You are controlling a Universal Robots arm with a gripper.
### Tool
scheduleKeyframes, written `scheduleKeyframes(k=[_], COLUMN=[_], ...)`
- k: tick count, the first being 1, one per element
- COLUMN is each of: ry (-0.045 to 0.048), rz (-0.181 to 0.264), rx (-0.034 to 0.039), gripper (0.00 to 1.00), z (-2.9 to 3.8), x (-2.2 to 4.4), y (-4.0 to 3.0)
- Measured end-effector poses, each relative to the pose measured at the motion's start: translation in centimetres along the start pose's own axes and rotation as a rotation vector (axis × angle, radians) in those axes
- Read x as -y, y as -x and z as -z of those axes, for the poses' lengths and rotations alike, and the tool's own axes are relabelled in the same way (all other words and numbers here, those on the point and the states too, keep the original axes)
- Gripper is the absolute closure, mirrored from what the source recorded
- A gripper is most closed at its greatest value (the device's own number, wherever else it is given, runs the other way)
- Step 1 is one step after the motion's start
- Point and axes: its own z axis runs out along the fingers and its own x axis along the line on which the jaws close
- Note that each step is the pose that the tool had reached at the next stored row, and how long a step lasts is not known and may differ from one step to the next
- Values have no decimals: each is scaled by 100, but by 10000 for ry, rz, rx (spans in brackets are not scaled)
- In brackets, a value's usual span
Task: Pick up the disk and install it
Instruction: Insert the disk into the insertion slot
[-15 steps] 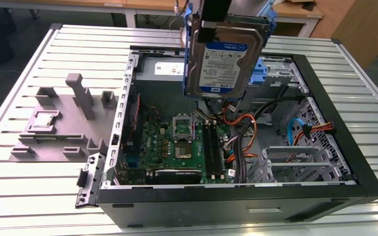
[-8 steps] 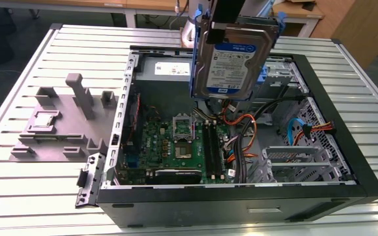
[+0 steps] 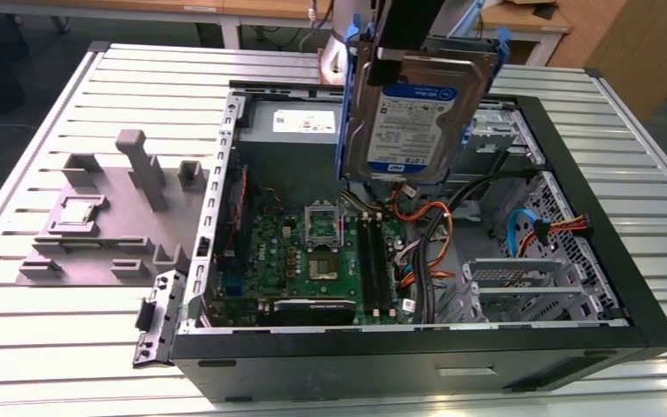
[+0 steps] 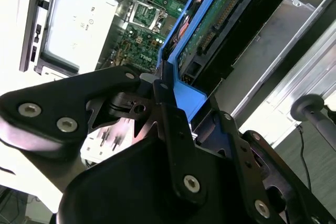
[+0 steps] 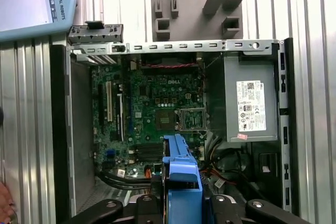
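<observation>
Worktop (image 3: 56, 330): pale slatted metal, with wooden furniture behind it in the exterior view.

1. Computer case (image 3: 646, 287): black tower lying on its side, open towards you. Contents:
 - green motherboard (image 3: 310, 252) on the case floor, with a bare processor socket (image 5: 189, 119);
 - grey power-supply box (image 5: 249, 103) in a corner of the case, carrying a white printed sticker;
 - orange, black and blue cables (image 3: 426, 252) beside the motherboard;
 - grey metal drive cage (image 3: 531, 287) towards the exterior view's right.

2. Grey moulded fixture (image 3: 114, 217): it lies on the worktop just beside the case, on the exterior view's left.

3. The disk (image 3: 415, 122): silver, with a blue-and-white printed label facing the exterior camera and blue plastic rails along both its sides. It hangs roughly upright, clear of the case and above its open interior, over the area between the power-supply box and the drive cage.

4. Your end effector (image 4: 173, 103): black linkage fingers, pressed in on the upper end of the disk at its blue rail. It is pinching the disk and carries it in the air.
</observation>
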Motion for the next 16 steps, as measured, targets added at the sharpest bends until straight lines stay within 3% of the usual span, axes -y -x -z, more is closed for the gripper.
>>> scheduleKeyframes(k=[16], ry=[0], rz=[0], rx=[0], gripper=[64], z=[0], x=[60], y=[-236])
